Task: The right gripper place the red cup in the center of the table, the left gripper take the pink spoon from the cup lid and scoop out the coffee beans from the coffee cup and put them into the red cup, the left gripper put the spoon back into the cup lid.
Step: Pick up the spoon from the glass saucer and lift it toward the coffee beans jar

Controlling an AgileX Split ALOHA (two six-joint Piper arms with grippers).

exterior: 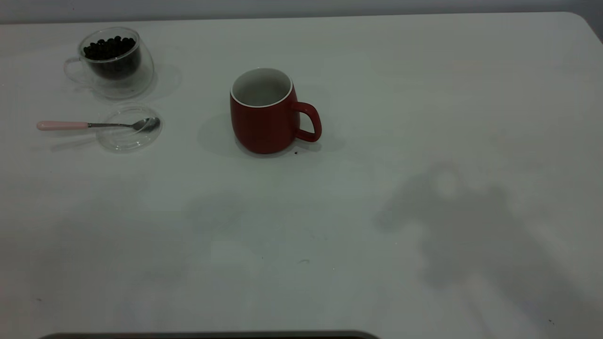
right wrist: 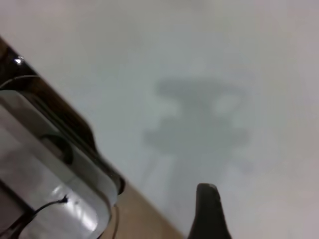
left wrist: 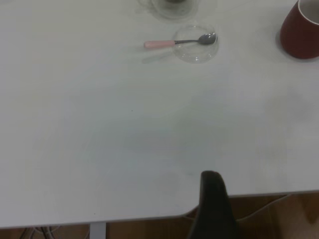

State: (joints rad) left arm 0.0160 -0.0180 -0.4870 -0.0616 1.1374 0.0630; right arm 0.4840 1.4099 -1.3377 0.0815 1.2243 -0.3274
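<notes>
Red cup (exterior: pixel 264 120) stands mid-table; pink spoon (exterior: pixel 70 125) rests loosely across the cup lid (exterior: pixel 123 139), so a clumsy grab could flip it; finger state of both grippers cannot be told.

It looks like a staged robot test bench in a lab or office rather than a lived-in kitchen. A large plain white tabletop with a rounded corner (exterior: pixel 424 70) fills the exterior view against a bare pale wall (exterior: pixel 301 7). The left wrist view shows thin cables (left wrist: pixel 269 205) hanging below the table edge over a wood-toned floor (left wrist: pixel 289 219).
</notes>
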